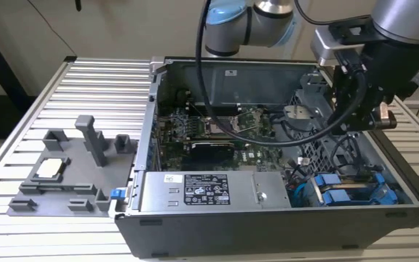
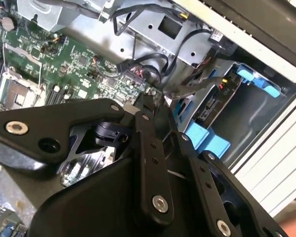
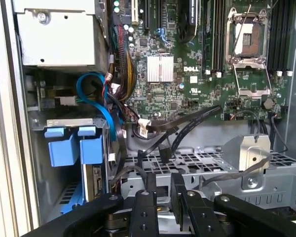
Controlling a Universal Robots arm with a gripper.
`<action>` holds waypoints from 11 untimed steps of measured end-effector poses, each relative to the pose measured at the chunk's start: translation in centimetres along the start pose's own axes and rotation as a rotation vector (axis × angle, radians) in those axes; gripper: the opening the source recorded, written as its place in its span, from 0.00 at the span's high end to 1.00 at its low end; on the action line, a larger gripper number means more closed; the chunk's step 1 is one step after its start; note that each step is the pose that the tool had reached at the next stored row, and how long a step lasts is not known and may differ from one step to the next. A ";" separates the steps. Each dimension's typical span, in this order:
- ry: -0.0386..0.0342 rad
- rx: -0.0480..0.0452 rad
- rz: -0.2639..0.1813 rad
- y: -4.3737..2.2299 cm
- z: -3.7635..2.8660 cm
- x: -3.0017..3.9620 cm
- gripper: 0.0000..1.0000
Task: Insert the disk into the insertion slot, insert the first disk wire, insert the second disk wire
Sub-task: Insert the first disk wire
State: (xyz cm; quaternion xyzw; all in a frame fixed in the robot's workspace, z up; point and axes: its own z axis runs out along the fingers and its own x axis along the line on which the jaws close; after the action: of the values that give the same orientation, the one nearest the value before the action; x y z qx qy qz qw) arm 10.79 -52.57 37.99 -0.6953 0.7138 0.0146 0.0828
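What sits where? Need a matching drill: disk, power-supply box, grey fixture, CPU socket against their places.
Things:
1. disk
2. power-supply box
3. grey fixture
4. CPU socket

Places:
A. on the slatted table, to the exterior view's left of the case
B. on the green motherboard
C. in the insertion slot, blue carrier showing
D. inside the case beside the slot, white label up

Pairs: 1-C, 2-D, 3-A, 4-B

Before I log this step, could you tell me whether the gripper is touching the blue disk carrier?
Apart. In the exterior view the gripper hangs above the perforated cage, with a plain gap to the blue disk carrier.
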 end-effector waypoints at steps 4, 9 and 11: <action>-0.0047 -0.0002 0.000 0.79 -0.07 0.02 0.73; -0.0082 -0.0022 -0.003 1.31 -0.12 0.05 0.73; -0.0085 -0.0047 -0.006 1.38 -0.13 0.05 0.73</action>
State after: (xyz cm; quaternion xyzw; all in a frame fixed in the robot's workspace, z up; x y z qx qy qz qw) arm 9.41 -52.60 37.98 -0.6977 0.7112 0.0190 0.0843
